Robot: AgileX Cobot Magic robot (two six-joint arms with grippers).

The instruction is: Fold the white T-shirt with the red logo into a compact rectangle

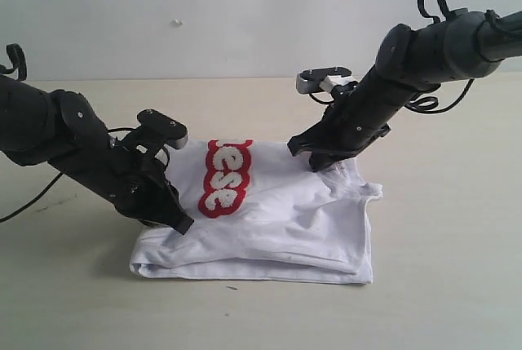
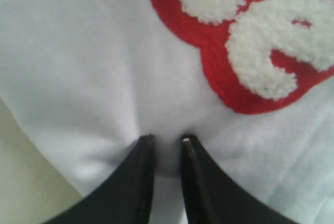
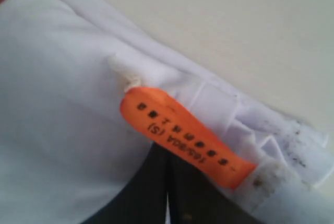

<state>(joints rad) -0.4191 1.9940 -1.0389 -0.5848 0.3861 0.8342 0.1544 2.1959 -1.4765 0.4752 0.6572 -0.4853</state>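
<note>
**Left hand** [image 2: 167, 141]: black, two fingers [image 2: 140, 182] nearly together, a small ridge of white cloth pinched in the narrow gap between the tips. It sits low on the left side of the garment, angled down onto it. The lower end of the red logo [image 1: 224, 179] lies just beyond the fingertips, near them but not touching.

**Right hand** [image 1: 325, 164]: black, jaws pressed together. It is set on the far right part of the garment, where the cloth rises in a small peak to meet the tips, so it appears to have the fabric nipped. In the right wrist view an orange neck tag [image 3: 182, 135] printed with black characters lies across the fingertips and hides them.

**The white T-shirt** [image 1: 285, 219]: lies on the pale surface [image 1: 440, 285] between the two hands, doubled over in layers, with stacked edges along its near side. Both hands are touching its top layer. The logo runs upright near the left hand, showing fuzzy white letters "ese".
</note>
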